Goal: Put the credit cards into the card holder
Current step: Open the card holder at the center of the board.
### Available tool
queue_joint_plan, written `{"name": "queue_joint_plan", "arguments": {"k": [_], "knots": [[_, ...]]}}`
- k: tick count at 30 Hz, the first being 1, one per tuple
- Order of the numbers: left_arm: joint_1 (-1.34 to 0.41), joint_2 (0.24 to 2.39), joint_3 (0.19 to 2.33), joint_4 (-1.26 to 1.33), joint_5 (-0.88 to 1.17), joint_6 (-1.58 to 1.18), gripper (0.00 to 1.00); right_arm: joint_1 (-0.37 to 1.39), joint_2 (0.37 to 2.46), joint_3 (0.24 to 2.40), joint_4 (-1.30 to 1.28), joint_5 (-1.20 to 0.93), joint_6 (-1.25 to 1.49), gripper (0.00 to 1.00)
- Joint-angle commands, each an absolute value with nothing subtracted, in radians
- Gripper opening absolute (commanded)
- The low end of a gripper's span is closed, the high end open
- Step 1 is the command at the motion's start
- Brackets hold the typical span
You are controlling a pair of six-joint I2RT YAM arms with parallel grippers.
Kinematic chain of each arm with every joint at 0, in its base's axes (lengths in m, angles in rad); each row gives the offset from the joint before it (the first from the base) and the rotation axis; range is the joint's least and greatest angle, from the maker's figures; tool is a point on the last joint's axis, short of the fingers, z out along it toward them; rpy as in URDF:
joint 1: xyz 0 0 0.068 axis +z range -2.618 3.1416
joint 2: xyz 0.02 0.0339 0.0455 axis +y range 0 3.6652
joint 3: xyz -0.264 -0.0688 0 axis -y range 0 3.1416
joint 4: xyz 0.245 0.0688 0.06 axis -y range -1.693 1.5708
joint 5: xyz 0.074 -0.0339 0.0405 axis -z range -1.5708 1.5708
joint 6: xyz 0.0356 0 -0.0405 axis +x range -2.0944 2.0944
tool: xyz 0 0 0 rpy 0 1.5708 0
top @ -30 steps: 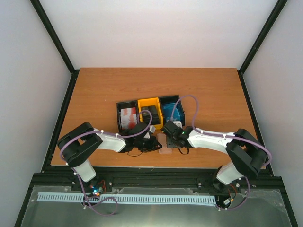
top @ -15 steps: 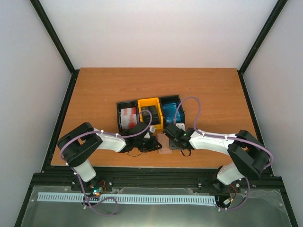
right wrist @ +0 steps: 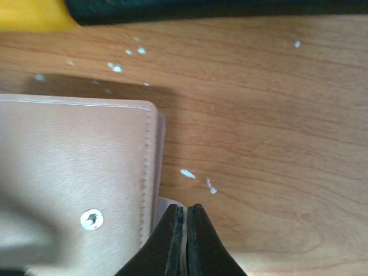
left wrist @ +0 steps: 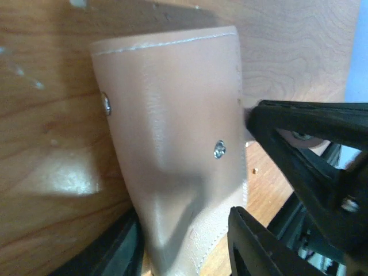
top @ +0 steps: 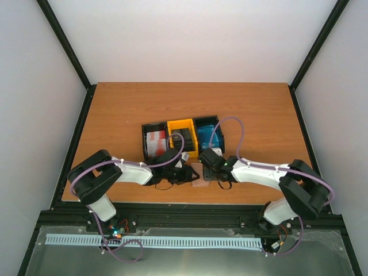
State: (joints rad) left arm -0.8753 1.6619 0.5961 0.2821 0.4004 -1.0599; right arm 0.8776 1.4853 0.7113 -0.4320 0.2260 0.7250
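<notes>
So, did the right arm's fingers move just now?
Yes. The right fingers closed, just in front of the black plastic bin of blue plastic cards.

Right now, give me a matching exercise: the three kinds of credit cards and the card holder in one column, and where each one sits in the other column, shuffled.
Column one:
1. red-and-white cards
2. dark cards
3. blue cards
4. card holder

Column two:
A. in the yellow bin
B. on the table, in front of the row of bins
C. in the black bin at the left end
D. in the black bin at the right end

Pairs: 1-C, 2-A, 3-D, 4-B
</notes>
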Motion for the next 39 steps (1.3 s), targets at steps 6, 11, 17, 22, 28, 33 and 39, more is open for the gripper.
{"name": "queue_joint_plan", "arguments": {"k": [6, 11, 17, 22, 28, 33, 39], "knots": [[-0.884, 1.568, 0.582, 0.155, 0.282, -1.061, 0.67, 0.876, 1.282, 0.724, -0.505, 0.155, 0.721, 0.03], [-0.883, 1.508, 0.562, 0.138, 0.263, -1.063, 0.78, 0.876, 1.250, 0.745, -0.529, 0.111, 0.719, 0.03], [-0.884, 1.438, 0.531, 0.173, 0.260, -1.061, 0.81, 0.876, 1.235, 0.764, -0.518, 0.072, 0.703, 0.03], [-0.884, 1.405, 0.516, 0.225, 0.269, -1.029, 0.87, 0.876, 1.222, 0.764, -0.497, 0.063, 0.699, 0.03], [-0.884, 1.435, 0.548, 0.215, 0.282, -0.997, 0.87, 0.876, 1.225, 0.768, -0.480, 0.049, 0.699, 0.03], [-0.884, 1.465, 0.610, 0.164, 0.298, -0.950, 0.97, 0.876, 1.207, 0.763, -0.457, 0.039, 0.697, 0.03], [-0.884, 1.483, 0.652, 0.106, 0.274, -0.918, 0.99, 0.876, 1.204, 0.762, -0.462, 0.043, 0.697, 0.03]]}}
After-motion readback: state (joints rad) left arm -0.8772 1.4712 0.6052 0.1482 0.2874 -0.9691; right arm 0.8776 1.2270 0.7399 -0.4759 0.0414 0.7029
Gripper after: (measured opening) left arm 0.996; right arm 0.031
